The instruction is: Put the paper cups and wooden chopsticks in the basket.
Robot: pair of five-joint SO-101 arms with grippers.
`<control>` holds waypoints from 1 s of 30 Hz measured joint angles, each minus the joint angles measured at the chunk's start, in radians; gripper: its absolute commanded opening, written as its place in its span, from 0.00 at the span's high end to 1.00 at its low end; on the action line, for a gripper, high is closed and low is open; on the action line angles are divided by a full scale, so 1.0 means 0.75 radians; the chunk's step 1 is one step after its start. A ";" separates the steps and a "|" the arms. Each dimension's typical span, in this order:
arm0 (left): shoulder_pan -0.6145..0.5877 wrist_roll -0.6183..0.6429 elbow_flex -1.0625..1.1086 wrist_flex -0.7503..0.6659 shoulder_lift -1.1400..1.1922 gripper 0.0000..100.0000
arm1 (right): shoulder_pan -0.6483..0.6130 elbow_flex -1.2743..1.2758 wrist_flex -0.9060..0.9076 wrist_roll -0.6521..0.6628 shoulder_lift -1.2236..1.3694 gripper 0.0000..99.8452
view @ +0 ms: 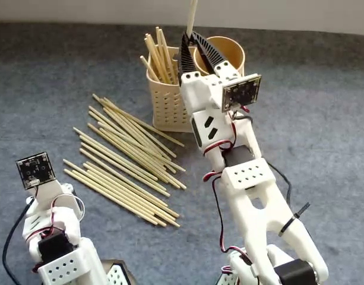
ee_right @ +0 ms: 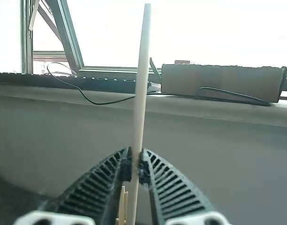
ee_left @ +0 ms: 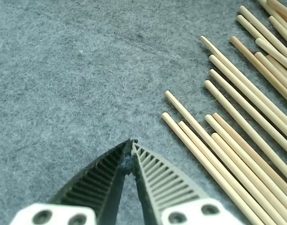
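Loose chopsticks (view: pixel 125 163) lie fanned across centre left. The basket (view: pixel 164 110), upper centre, holds more, with a paper cup (view: pixel 234 53) just right. The right gripper (view: pixel 187 43) clamps one upright chopstick (view: pixel 192 15) above the basket. The left gripper (ee_left: pixel 132 145) has its fingers together, empty.

White printed shells: right arm (view: pixel 253 178), left arm (view: pixel 66 264). Dark ribbed wedges: right pincer (ee_right: pixel 135 159), left pincer (ee_left: pixel 132 144). Red-white-black wires (view: pixel 220 146); black cable tie (view: pixel 294 217); square camera boards (view: pixel 241 92).
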 measured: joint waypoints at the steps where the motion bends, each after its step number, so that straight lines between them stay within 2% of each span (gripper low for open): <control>1: 0.000 0.000 0.000 0.000 0.000 0.99 | 0.000 0.000 0.000 0.000 0.000 0.99; 16: 0.000 0.000 0.000 0.000 0.000 0.99 | 0.000 0.200 0.000 0.000 0.006 0.99; 21: 0.000 0.000 0.000 0.000 0.000 0.99 | 0.000 0.217 0.025 0.000 0.006 0.88; 26: 0.000 0.000 0.000 0.000 0.000 0.99 | -0.002 0.213 0.198 0.002 -0.002 0.87; 30: 0.000 0.000 0.000 0.000 0.000 0.99 | -0.004 0.211 0.227 0.002 -0.010 0.87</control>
